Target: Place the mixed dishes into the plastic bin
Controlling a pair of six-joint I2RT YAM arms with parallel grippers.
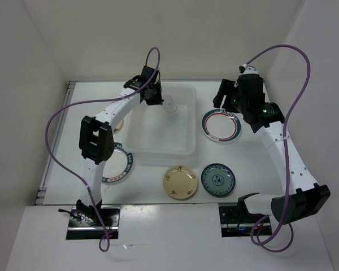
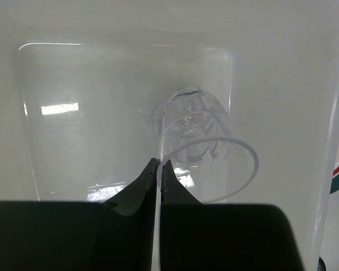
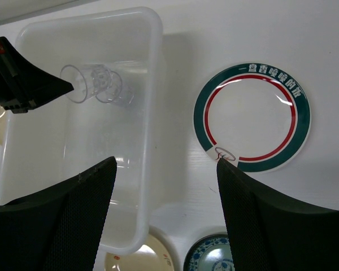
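Observation:
The plastic bin (image 1: pixel 183 148) stands mid-table, and also shows in the left wrist view (image 2: pixel 101 113) and the right wrist view (image 3: pixel 150 68). My left gripper (image 1: pixel 156 96) (image 2: pixel 160 162) is shut on the rim of a clear cup (image 1: pixel 170 107) (image 2: pixel 206 152) (image 3: pixel 96 84), holding it tilted over the bin's far part. My right gripper (image 1: pixel 223 100) (image 3: pixel 165 160) is open and empty above the gap between the bin and the green-red rim plate (image 1: pixel 221 125) (image 3: pixel 251 116). The cream-yellow plate (image 1: pixel 181 182) and the teal plate (image 1: pixel 218 179) lie in front of the bin.
The blue-rim plate (image 1: pixel 122 168) lies left of the bin, partly under my left arm. The cream bowl (image 1: pixel 118 125) is mostly hidden behind that arm. White walls close in the table at the back and on both sides.

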